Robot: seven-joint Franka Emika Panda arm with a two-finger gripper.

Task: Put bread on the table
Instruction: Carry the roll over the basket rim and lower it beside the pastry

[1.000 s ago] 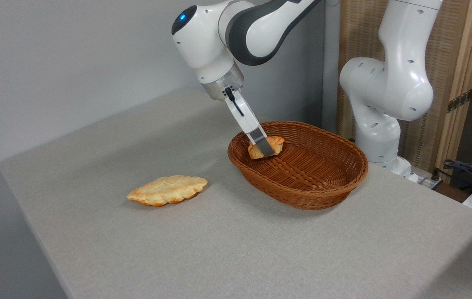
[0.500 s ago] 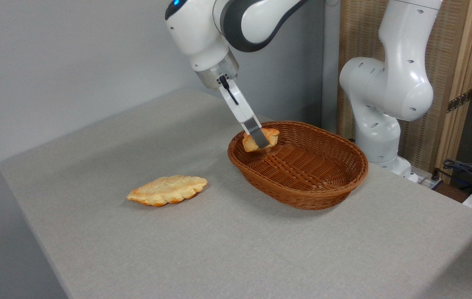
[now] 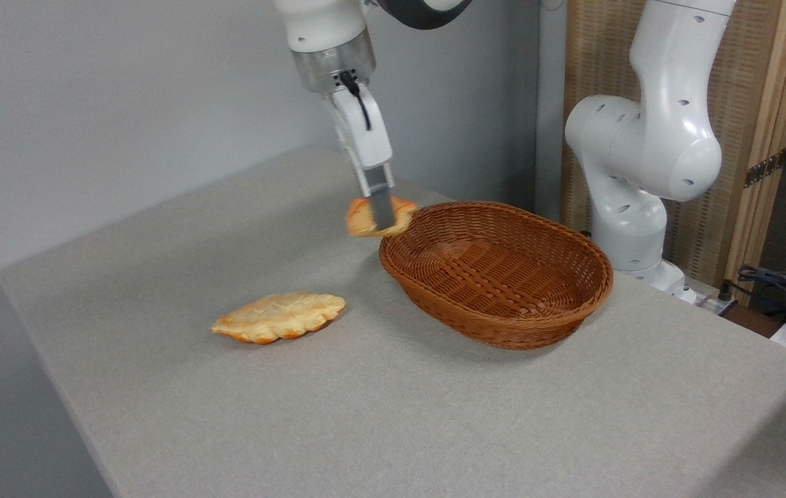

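A small orange-brown bread (image 3: 365,220) hangs in the air just outside the left rim of the wicker basket, above the grey table (image 3: 434,415). My gripper (image 3: 383,220) is shut on the bread, its fingers pointing down from the wrist above. The near finger covers the bun's middle, and the picture is slightly blurred there.
A brown oval wicker basket (image 3: 503,325) stands right of the held bun, with nothing inside. A flat pale golden leaf-shaped bread (image 3: 278,316) lies on the table to the lower left. The arm's white base (image 3: 641,187) stands behind the basket. Cables lie at the far right.
The gripper has risen out of the basket and swung left over its rim, carrying the bun with it. The leaf-shaped bread and the basket have stayed put.
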